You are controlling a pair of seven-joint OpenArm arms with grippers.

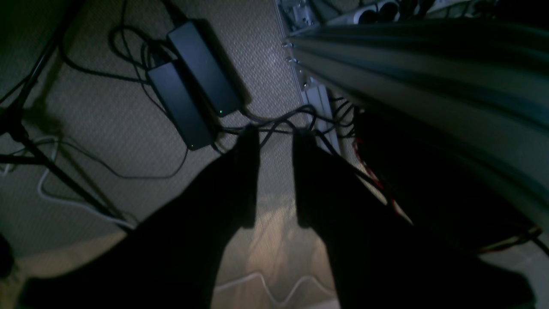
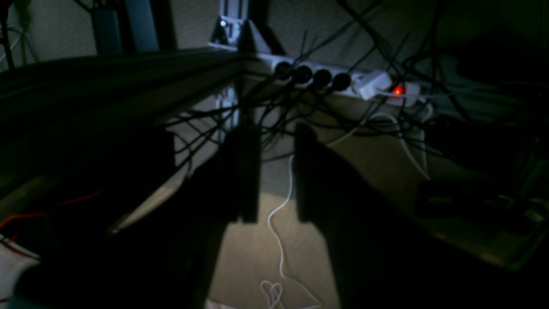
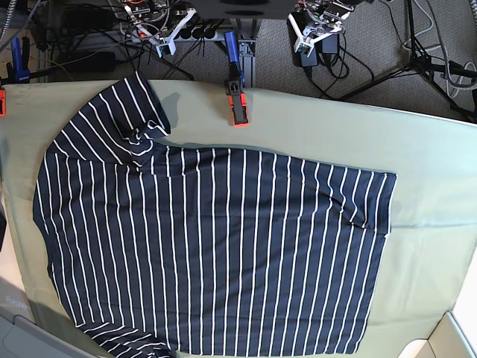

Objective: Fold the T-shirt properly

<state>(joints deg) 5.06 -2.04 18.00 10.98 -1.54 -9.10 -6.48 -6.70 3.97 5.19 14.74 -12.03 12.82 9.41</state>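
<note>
The T-shirt is dark navy with thin white stripes. It lies spread flat and sideways on the table, one sleeve at the far left, the hem at the right with a wrinkle. It shows in neither wrist view. My left gripper is open and empty, hanging past the table's far edge over the floor; in the base view it is at the top right of centre. My right gripper is also open and empty past the far edge, top left of centre in the base view.
A pale green cloth covers the table. An orange and blue clamp grips the far edge, another the far left. Below are power bricks, a power strip, tangled cables and the metal table frame.
</note>
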